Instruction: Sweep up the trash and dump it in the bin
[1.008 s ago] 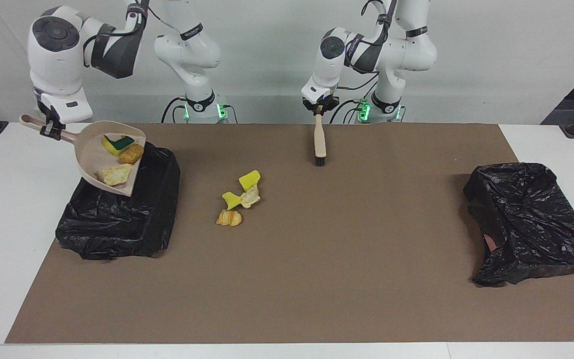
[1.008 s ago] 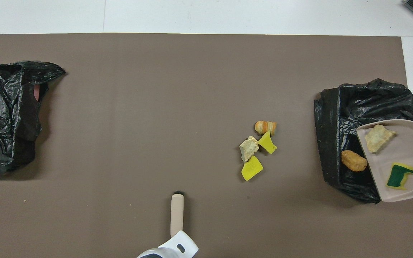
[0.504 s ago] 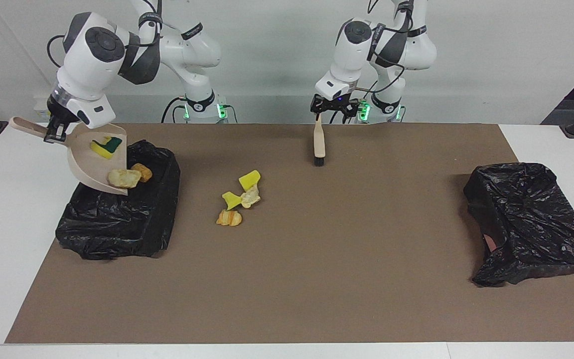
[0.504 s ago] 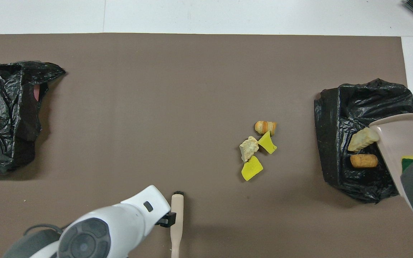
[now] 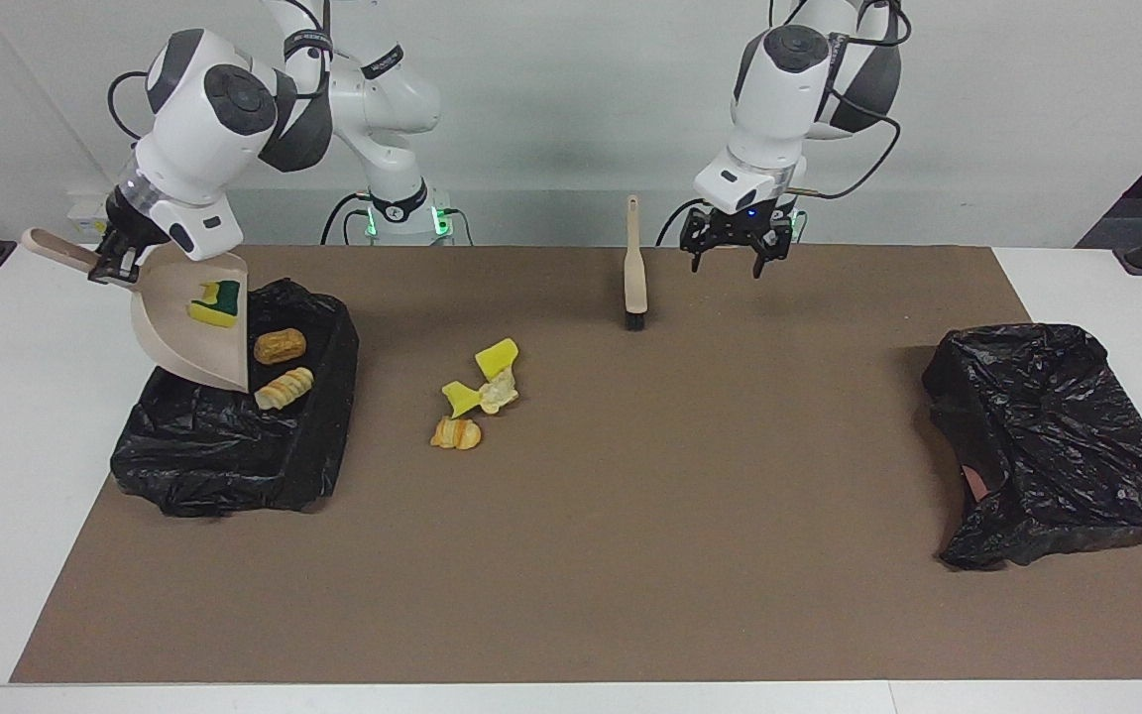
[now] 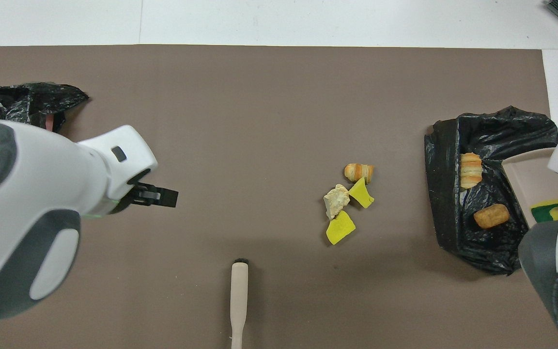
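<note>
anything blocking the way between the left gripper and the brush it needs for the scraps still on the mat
Nothing visible does. The left gripper hangs open over bare mat beside the brush lying flat, toward the left arm's end of the table. The loose scraps lie apart from it, toward the bin where the right gripper tips the dustpan.

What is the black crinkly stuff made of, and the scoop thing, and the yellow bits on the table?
The black bag looks like thin plastic film: it is glossy and full of wrinkles. The dustpan seems to be hard, smooth beige plastic with a matte look and a stiff flat shape. The yellow scraps look like soft sponge, going by their dull, spongy, torn-looking faces, though that is hard to tell for sure.
</note>
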Available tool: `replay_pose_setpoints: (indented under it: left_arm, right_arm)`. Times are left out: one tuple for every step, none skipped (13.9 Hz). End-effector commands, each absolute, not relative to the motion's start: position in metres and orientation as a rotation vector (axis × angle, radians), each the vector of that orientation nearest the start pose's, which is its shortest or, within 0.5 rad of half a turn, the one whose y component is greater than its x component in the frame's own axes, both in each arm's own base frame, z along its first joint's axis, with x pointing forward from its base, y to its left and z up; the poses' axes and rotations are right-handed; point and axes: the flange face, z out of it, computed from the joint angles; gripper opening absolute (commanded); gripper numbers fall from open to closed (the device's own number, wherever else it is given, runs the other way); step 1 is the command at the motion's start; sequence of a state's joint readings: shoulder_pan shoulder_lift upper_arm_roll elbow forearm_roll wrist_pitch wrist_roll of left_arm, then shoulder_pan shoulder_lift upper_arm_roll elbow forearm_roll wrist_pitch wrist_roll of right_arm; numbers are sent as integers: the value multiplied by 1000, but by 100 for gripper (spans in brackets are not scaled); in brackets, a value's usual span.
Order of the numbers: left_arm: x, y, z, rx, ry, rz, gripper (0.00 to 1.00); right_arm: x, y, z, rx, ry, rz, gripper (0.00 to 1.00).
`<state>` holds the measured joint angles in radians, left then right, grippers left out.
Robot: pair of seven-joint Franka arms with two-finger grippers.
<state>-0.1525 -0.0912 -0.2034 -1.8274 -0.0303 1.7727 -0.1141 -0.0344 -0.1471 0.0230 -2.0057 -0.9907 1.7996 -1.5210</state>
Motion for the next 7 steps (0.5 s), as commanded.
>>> replay_pose_setpoints:
  left_arm:
    - [524,-162,616,-3117,411,-50,100]
    - [523,-148,629,-3114,408,-46,100]
    - [523,-134,644,-3115,396,-46,100]
    - [523,-118,658,-3116,391,-41,100]
    - [521,-110,664,-3115,401,-15,100]
    - [520,-102,668,-3117,399,5,100]
    - [523,-91,668,-3120,378,12,100]
  right_arm:
    - [511,-71,552,1458,1746,-912,0]
    - [511,-60,547,1430,1749,-918,0]
    - [510,-49,542,1411,1742,-924,0]
    - [509,-47,539,1412,1713,-936,0]
    - [508,-48,535,1403,1708,-944,0]
    - [507,-48,535,1404,1706,-950,0]
    - [505,-41,538,1385,1696,-973,0]
